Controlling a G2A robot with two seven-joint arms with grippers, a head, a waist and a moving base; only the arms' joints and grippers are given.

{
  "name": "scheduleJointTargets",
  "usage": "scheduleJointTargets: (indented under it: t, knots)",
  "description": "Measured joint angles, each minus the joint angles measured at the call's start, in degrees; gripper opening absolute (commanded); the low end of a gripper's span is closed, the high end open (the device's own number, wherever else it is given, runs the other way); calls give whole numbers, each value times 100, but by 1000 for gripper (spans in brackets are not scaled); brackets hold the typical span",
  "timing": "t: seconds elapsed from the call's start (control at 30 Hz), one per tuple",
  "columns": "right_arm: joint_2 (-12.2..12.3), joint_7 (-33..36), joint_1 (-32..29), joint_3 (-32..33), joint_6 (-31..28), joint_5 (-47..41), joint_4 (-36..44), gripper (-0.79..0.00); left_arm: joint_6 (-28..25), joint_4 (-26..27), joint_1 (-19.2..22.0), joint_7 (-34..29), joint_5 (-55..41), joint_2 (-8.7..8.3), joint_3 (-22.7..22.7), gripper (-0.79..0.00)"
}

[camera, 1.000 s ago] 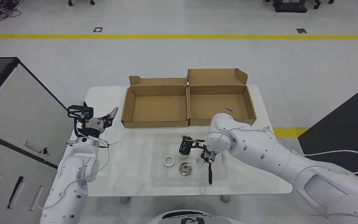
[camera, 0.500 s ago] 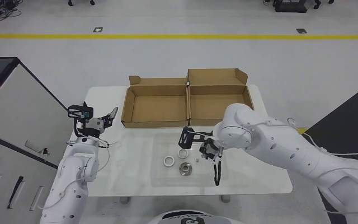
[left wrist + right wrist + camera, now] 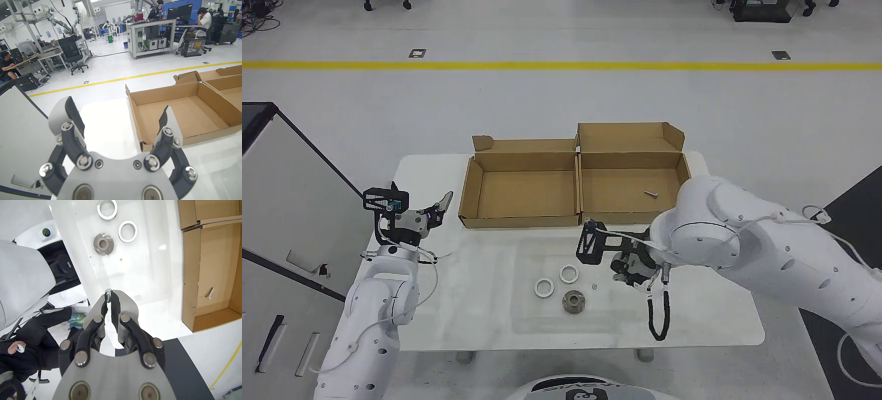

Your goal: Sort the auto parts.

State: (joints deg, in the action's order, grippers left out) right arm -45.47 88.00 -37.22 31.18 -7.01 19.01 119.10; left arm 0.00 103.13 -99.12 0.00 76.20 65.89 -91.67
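- The right gripper (image 3: 108, 297) is closed narrow on a small bolt (image 3: 108, 293). Its wider, smooth end shows at the fingertips; the threads show below it, between the pads.
- In the top view this gripper (image 3: 588, 243) hangs over the tabletop (image 3: 472, 290), just in front of the right box (image 3: 634, 185). The held bolt is too small to make out there.
- The right arm covers much of the tabletop's right side in the top view, so what lies under it cannot be seen.
- Near the middle of the front edge lie two metal rings (image 3: 542, 288) (image 3: 569, 273) and a flange (image 3: 571, 300), close together but apart.
- A tiny piece (image 3: 121, 259) lies beside the flange — nut or washer, I cannot tell.
- The left gripper (image 3: 118, 111) is spread wide and holds nothing. It hangs over the left part of the tabletop (image 3: 437, 207), beside the left box (image 3: 519, 192).
- The two boxes stand side by side, touching, along the back edge; their rear flaps seem to reach past it. The left wrist view cuts off the right box.
- A loose bolt (image 3: 650, 194) lies on the right box's floor, toward its right wall.
- White tabletop shows between the parts and the boxes' front walls — also along the left edge.
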Motion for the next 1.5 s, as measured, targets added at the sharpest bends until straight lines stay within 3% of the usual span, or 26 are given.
scheduleJointTargets:
  t: [0.23, 0.33, 0.57, 0.83, 1.07, 1.5]
  knots:
    - [0, -49, -37, 5, 5, -6, -19, -785, 0, 0, 0, 0, 0, 0, 0, 0]
    - [26, -561, -209, 195, -45, -369, -288, -785, 0, 0, 0, 0, 0, 0, 0, 0]
    - [264, -1428, -791, 1148, -692, -2207, -1320, -785, 0, 0, 0, 0, 0, 0, 0, 0]
    - [457, -1750, -1844, 1935, -2139, -4805, -2432, -785, 0, 0, 0, 0, 0, 0, 0, 0]
    - [338, -1650, -2084, 1888, -2582, -6542, -2439, -785, 0, 0, 0, 0, 0, 0, 0, 0]
    - [-140, -1226, -2061, 2375, -2156, -8951, -1582, -785, 0, 0, 0, 0, 0, 0, 0, 0]
